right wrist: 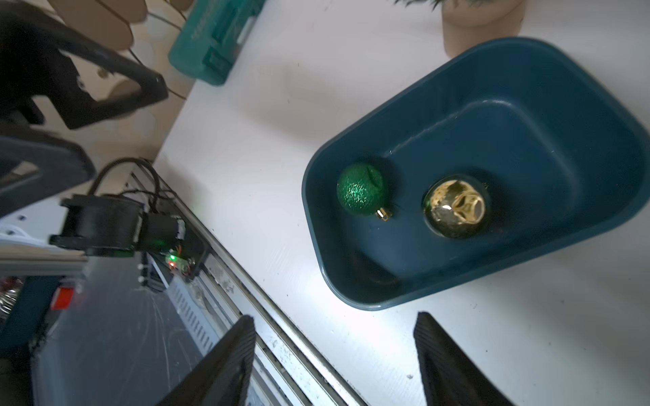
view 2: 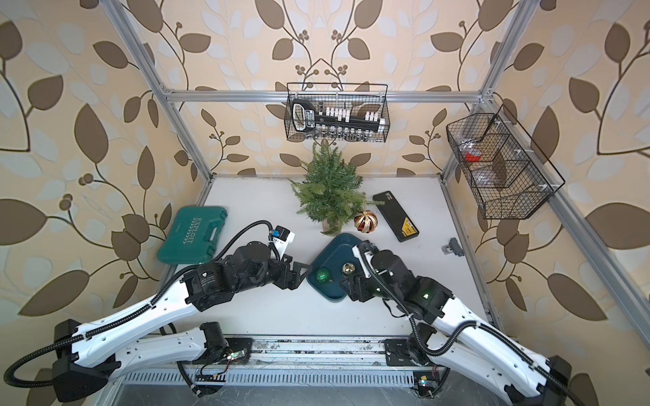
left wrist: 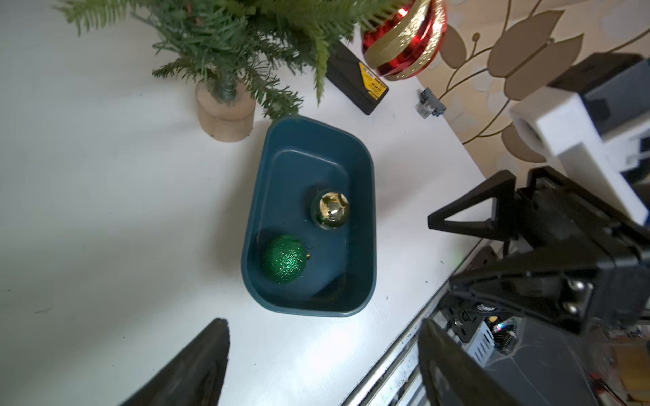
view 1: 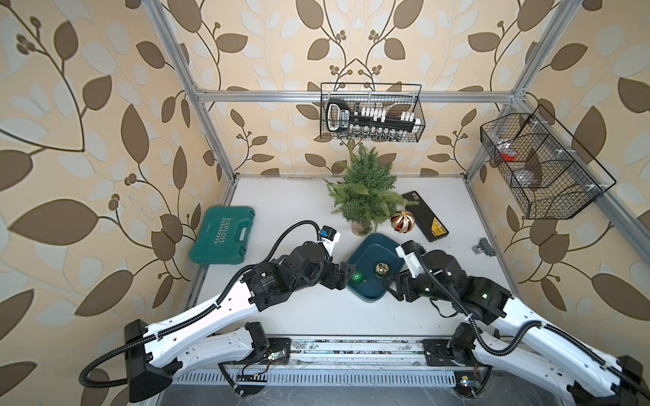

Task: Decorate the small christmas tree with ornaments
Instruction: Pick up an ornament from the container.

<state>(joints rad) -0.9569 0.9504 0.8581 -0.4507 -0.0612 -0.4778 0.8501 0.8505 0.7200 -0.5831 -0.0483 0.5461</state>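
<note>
Small christmas tree: upright on the tabletop, upper middle of both top views, red-and-gold ball just beside its lower-right branches. Lower down, mid-frame, teal tray with green ball and gold ball inside, apart. Left wrist view: left pincer spread wide, pinching nothing, short of the tray. Right wrist view: right pincer spread too, empty, near the tray rim.

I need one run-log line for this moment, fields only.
left pincer: open, empty | right pincer: open, empty | tray: green ball, gold ball | red-and-gold ball: hanging at tree | stage: two ornaments unhung
</note>
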